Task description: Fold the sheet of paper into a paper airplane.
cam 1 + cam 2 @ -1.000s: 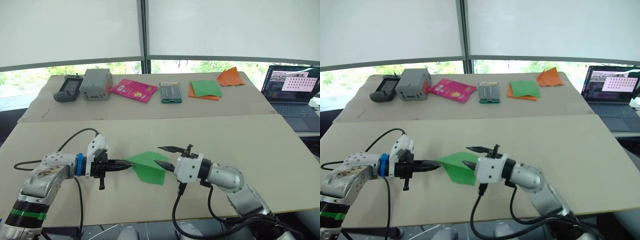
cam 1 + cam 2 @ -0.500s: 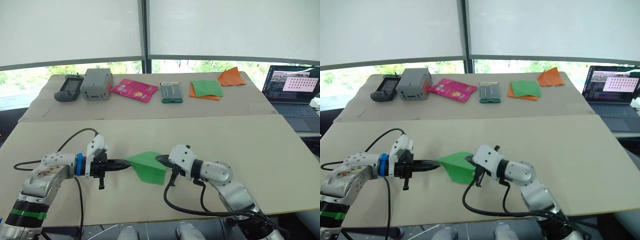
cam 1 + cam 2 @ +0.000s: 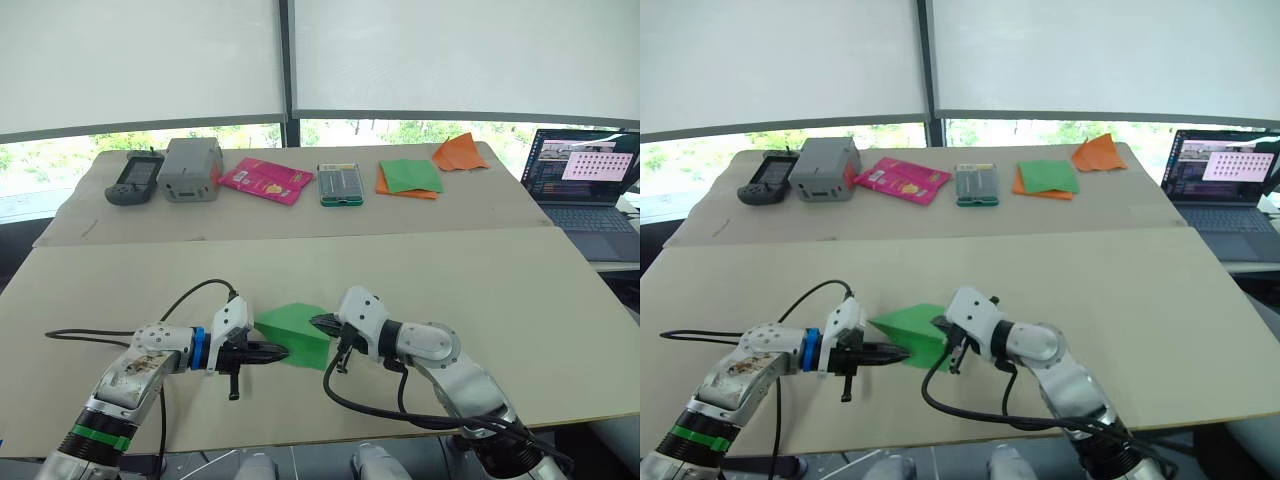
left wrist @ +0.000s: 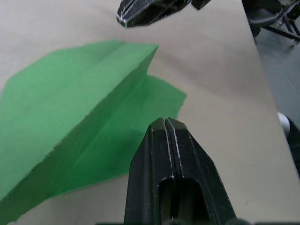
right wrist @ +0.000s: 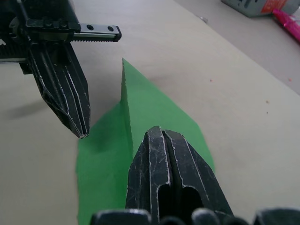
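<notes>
Both grippers lie low over the tan table (image 3: 520, 300), pointing at each other across the sheet of paper (image 3: 292, 326). Left gripper (image 3: 281, 352) reaches in from the robot's left with its forearm nearly level, its two black fingers pressed together with nothing between them; its tip rests over the paper's near edge. Right gripper (image 3: 318, 322) comes from the opposite side, wrist bent inward, fingers likewise pressed together and empty, tip at the paper's right-hand edge. In the right wrist view the closed tip sits over the green sheet, with the left gripper's tip just beyond, beside a raised fold.

Between the two tips, the paper is thin, bright green and partly folded: a flat layer on the table with one flap standing up along a straight crease, tapering to a pointed corner.

Beyond both grippers, on the far table, lie a green sheet on an orange sheet (image 3: 408, 178) and a crumpled orange paper (image 3: 461, 153).
</notes>
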### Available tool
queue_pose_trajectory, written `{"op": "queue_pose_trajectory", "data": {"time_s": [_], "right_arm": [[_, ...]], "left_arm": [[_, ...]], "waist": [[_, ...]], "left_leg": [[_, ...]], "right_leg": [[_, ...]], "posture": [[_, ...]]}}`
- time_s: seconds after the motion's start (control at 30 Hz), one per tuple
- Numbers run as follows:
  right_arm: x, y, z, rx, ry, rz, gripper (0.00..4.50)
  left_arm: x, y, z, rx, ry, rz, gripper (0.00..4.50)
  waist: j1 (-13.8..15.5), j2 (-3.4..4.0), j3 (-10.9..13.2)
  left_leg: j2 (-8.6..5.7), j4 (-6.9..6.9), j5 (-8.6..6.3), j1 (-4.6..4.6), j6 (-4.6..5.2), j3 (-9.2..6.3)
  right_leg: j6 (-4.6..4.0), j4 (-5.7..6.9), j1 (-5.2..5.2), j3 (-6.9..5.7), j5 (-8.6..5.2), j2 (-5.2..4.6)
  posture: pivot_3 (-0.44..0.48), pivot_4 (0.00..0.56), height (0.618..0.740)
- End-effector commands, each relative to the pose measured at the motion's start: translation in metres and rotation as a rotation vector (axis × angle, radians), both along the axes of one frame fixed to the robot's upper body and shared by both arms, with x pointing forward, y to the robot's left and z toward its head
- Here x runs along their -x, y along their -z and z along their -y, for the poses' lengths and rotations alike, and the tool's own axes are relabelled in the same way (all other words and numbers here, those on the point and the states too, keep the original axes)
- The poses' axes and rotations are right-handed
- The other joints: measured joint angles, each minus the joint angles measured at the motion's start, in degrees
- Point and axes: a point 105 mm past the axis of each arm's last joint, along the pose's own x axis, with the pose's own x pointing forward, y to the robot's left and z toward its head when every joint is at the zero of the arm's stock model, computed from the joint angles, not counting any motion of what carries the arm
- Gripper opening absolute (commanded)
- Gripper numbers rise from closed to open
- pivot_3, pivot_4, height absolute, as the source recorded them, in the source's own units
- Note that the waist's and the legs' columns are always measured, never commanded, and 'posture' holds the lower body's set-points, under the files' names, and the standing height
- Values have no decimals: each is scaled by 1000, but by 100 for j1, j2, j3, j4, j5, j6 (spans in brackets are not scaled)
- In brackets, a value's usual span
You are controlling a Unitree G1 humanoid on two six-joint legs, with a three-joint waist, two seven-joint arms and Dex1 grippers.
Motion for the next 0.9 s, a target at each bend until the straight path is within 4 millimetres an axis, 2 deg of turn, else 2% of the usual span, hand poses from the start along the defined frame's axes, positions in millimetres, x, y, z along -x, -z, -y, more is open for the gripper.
{"op": "queue_pose_trajectory", "data": {"time_s": [0.03,0.33,0.57,0.8,0.9], "right_arm": [[0,-1,-4,20,-5,-15,29],[9,19,-14,52,-22,-108,29],[9,16,-15,39,-26,-125,29],[16,45,-11,138,-5,-210,29],[12,58,-9,160,36,-236,29]], "left_arm": [[0,-4,0,1,13,39,0],[5,2,-5,-57,43,52,0],[7,11,-8,-116,44,59,0],[4,2,-7,-95,31,74,0],[4,-6,-9,-80,25,70,0]], "waist": [[0,1,-1],[2,7,-4],[10,8,-5],[0,9,-5],[-5,8,-11]], "left_leg": [[0,0,0,0,0,0],[1,4,0,-1,0,0],[1,4,0,-2,0,0],[1,6,0,-2,0,0],[2,6,0,0,0,0]], "right_leg": [[1,-1,0,0,0,0],[1,-2,1,0,0,0],[1,-3,0,0,0,0],[1,-2,-1,0,0,0],[1,-2,0,0,0,0]], "posture": [[0,150,740],[0,150,740],[0,150,740],[0,150,740],[0,150,740]]}}
